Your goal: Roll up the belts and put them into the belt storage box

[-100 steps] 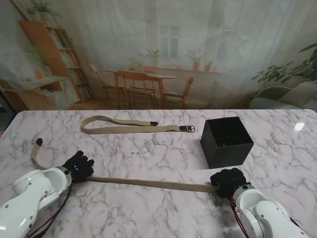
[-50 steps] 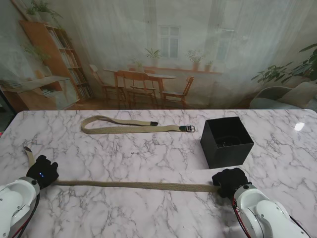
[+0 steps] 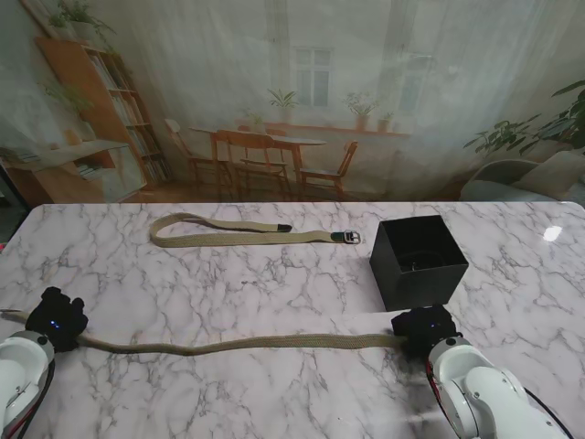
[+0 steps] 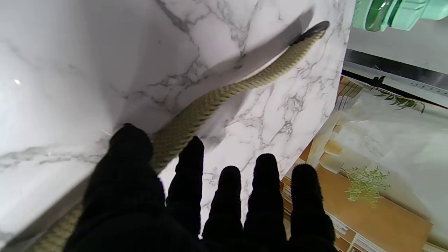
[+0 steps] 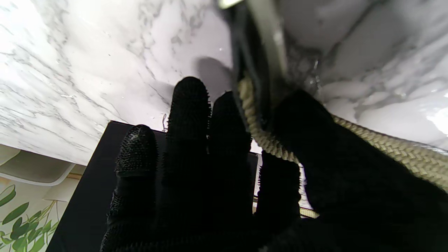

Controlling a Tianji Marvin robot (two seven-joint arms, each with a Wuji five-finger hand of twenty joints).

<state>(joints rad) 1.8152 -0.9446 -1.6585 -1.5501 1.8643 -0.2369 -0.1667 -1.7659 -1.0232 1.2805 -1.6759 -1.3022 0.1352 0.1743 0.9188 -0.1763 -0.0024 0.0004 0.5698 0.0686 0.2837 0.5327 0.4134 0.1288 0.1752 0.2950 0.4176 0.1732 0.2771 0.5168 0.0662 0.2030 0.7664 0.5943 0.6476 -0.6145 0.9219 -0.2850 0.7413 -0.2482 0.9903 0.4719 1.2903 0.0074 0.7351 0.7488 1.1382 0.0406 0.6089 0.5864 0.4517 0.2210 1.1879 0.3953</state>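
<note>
A tan woven belt [image 3: 247, 344] lies stretched across the near part of the marble table [image 3: 274, 293], slightly wavy. My left hand [image 3: 57, 318] is open around it near its black-tipped tail. In the left wrist view the belt [image 4: 217, 99] passes between thumb and forefinger of the left hand [image 4: 210, 210]. My right hand [image 3: 425, 329] is shut on the buckle end; the right wrist view shows the belt [image 5: 385, 143] pinched under the thumb of the right hand [image 5: 224, 182]. A second belt [image 3: 247, 233] lies folded farther from me. The black storage box [image 3: 419, 261] stands just beyond my right hand.
The table's left edge is close to my left hand, and the belt's tail [image 4: 311, 29] reaches that edge. The box [image 5: 87, 196] shows right past the right fingers. A printed backdrop stands behind the table's far edge.
My left hand has slid left along the belt toward its tail, close to the table's left edge. The belt went from straight to slightly wavy. The right hand barely moved.
</note>
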